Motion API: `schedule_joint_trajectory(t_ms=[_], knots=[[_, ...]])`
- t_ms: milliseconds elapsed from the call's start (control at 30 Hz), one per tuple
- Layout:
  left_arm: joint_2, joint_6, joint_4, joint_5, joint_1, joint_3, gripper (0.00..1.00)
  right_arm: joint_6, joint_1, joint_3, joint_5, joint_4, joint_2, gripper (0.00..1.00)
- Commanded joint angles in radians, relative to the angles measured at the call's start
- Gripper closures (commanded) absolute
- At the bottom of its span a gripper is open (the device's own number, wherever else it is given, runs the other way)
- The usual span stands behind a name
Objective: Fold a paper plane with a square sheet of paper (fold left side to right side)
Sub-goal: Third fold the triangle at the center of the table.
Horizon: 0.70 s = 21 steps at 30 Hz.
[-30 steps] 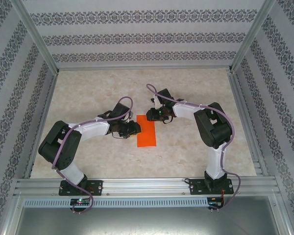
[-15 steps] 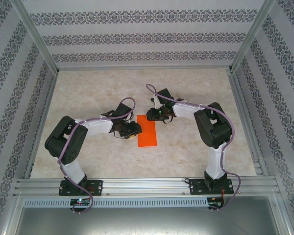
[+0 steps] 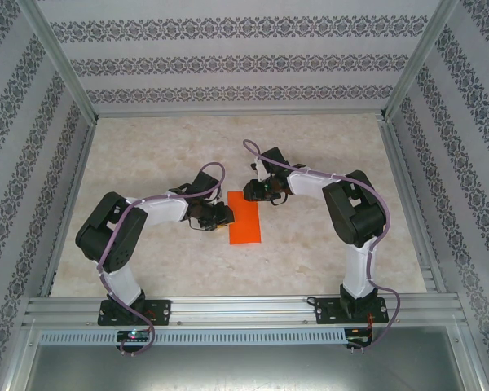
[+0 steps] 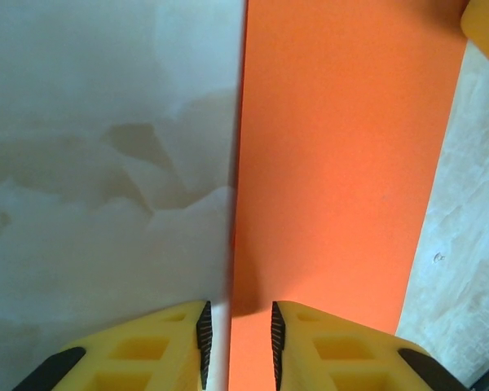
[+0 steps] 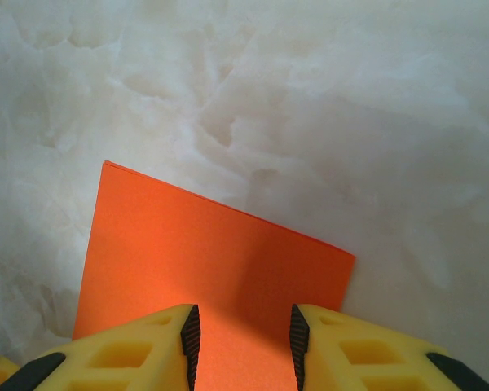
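While lying flat on the marbled desk (image 3: 147,155), reads from above as a tall, narrow oblong: the square sheet of paper (image 3: 244,220), bright orange and unmarked, long edges running away from the arm bases. Four straight edges and crisp corners, none curled. Left gripper (image 3: 223,216) hard up against the sheet's left long edge, about halfway along it. Jaws parted by a narrow gap in the left wrist view (image 4: 238,322), astride that edge, with one black pad (image 4: 204,330) over bare desk and the other over orange. A thin dark shadow all along that edge. Cannot tell whether the pads touch the paper. Right gripper (image 3: 252,194) at the sheet's far end, by its right corner. Jaws parted in the right wrist view too (image 5: 244,326), both yellow fingers (image 5: 130,350) over orange and the paper passing under the gap. Ahead of them one short edge with both its corners, and a doubled line at the left corner, so two layers there. Contact again not clear. Plenty of bare desk round the sheet: a broad stretch beyond its far end up to the patterned back wall (image 3: 244,65), open strips on both sides out to the metal rails (image 3: 407,204), and a clear band on its near side between the two arm bases. Elbows bowed outward, well away from the sheet.
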Motion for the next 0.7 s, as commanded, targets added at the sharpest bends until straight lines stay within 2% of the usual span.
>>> schedule_joint_trajectory(t_ms=[0, 367, 667], knots=[[0.041, 0.009, 0.109, 0.064, -0.017, 0.018, 0.72, -0.012, 0.003, 0.004, 0.018, -0.026, 0.016, 0.63], [0.019, 0.013, 0.083, 0.041, -0.02, 0.008, 0.73, -0.012, 0.002, 0.0, 0.021, -0.027, 0.015, 0.63], [-0.015, -0.002, 0.064, 0.028, -0.02, -0.005, 0.81, -0.014, 0.002, 0.001, 0.022, -0.027, 0.013, 0.62]])
